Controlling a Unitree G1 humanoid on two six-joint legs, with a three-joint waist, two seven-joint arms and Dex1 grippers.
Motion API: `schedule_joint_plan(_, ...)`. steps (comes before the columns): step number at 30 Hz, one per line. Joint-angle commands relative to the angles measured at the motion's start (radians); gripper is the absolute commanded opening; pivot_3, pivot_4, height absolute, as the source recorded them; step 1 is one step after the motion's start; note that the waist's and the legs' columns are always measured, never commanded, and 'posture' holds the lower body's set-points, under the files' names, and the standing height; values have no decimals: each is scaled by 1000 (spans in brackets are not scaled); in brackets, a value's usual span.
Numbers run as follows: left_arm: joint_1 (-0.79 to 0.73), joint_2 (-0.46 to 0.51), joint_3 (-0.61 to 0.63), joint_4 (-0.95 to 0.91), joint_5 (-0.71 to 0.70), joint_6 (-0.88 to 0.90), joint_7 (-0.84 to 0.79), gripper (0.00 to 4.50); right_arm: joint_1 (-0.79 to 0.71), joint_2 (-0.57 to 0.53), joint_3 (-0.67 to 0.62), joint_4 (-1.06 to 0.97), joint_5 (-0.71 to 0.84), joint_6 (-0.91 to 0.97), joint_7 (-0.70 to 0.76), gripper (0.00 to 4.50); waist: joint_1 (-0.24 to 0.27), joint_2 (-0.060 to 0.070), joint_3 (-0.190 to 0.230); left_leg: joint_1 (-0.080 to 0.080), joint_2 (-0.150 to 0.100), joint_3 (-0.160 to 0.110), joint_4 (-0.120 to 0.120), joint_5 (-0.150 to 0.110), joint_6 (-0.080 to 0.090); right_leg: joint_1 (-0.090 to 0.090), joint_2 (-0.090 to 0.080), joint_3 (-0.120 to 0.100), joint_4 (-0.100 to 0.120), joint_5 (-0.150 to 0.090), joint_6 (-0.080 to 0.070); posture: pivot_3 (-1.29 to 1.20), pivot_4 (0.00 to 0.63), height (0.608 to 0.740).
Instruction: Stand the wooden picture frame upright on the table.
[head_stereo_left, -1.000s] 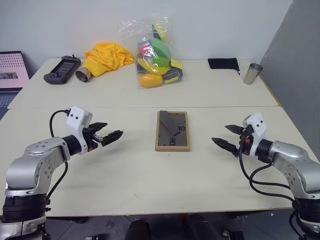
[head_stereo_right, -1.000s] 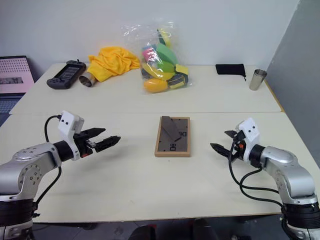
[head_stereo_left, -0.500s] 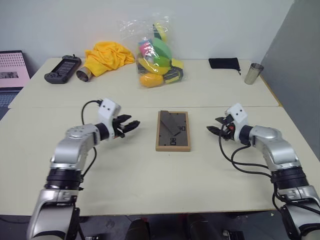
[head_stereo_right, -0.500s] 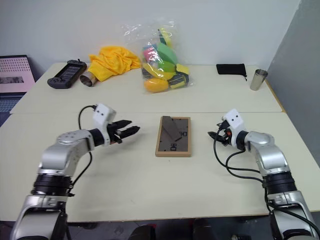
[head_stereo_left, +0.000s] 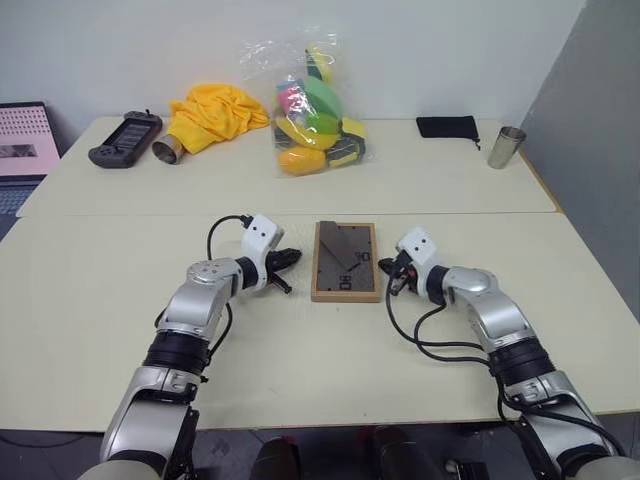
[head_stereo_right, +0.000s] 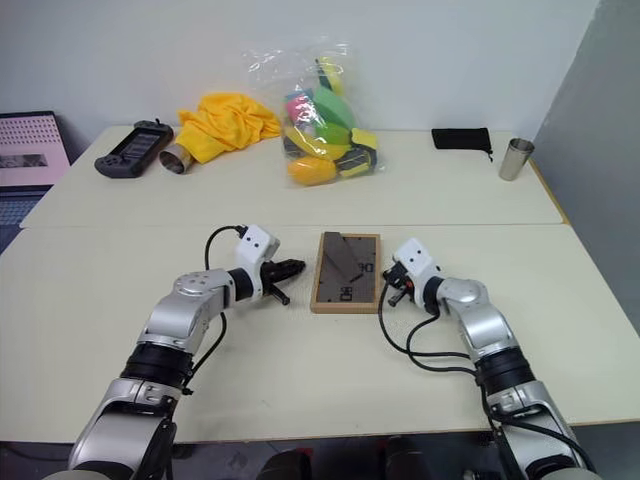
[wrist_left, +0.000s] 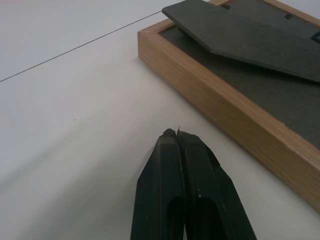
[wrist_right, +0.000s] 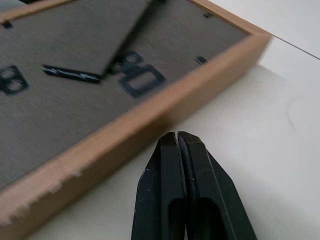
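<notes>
The wooden picture frame (head_stereo_left: 345, 262) lies flat, back side up, in the middle of the table (head_stereo_left: 300, 350). Its dark back panel shows a fold-out stand flap and black markings. My left gripper (head_stereo_left: 291, 258) is shut and empty, its tips close to the frame's left edge but apart from it, as the left wrist view shows with the gripper (wrist_left: 176, 134) near the frame's wooden border (wrist_left: 225, 105). My right gripper (head_stereo_left: 390, 269) is shut and empty too, right by the frame's right edge; in the right wrist view its tips (wrist_right: 176, 135) almost meet the border (wrist_right: 125, 125).
On the far table section sit a clear bag of colourful toys (head_stereo_left: 315, 105), a yellow cloth (head_stereo_left: 215, 112), a lying metal can (head_stereo_left: 166, 150), a black handheld console (head_stereo_left: 125, 138), a black pouch (head_stereo_left: 447, 126) and a steel cup (head_stereo_left: 507, 146). A laptop (head_stereo_left: 22, 140) is at far left.
Both grippers have swung inward from the table's sides to either edge of the frame, and both have gone from open to shut. The frame has not moved.
</notes>
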Motion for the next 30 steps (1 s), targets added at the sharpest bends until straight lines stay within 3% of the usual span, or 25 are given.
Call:
schedule_joint_plan(1,2,-6,-14,-74,-3,13,-30,21,-14,25,11,-55,17,8,26,20,-1,0,0,0,0,0,0,0,0,0,0,0,0,0,0,0,150,740)
schedule_joint_plan(9,125,98,-7,-352,-44,193,-84,21,26,35,63,-204,34,96,93,20,-6,0,0,0,0,0,-1,0,0,0,0,0,0,0,0,0,150,740)
schedule_joint_plan(17,292,250,21,-602,-73,351,-122,21,71,-30,151,-356,37,190,209,20,-8,0,0,-1,1,-2,0,0,0,0,0,-1,0,0,0,0,150,740)
schedule_joint_plan(22,349,304,48,-655,-85,396,-109,21,82,-94,183,-354,3,182,241,20,-12,0,0,0,0,-2,0,0,0,0,0,-2,0,0,0,0,150,740)
schedule_joint_plan(30,465,441,162,-702,-156,439,-165,21,84,-203,117,-286,-32,160,196,20,-19,-1,0,1,0,-2,0,0,0,1,0,-1,-1,0,0,0,150,740)
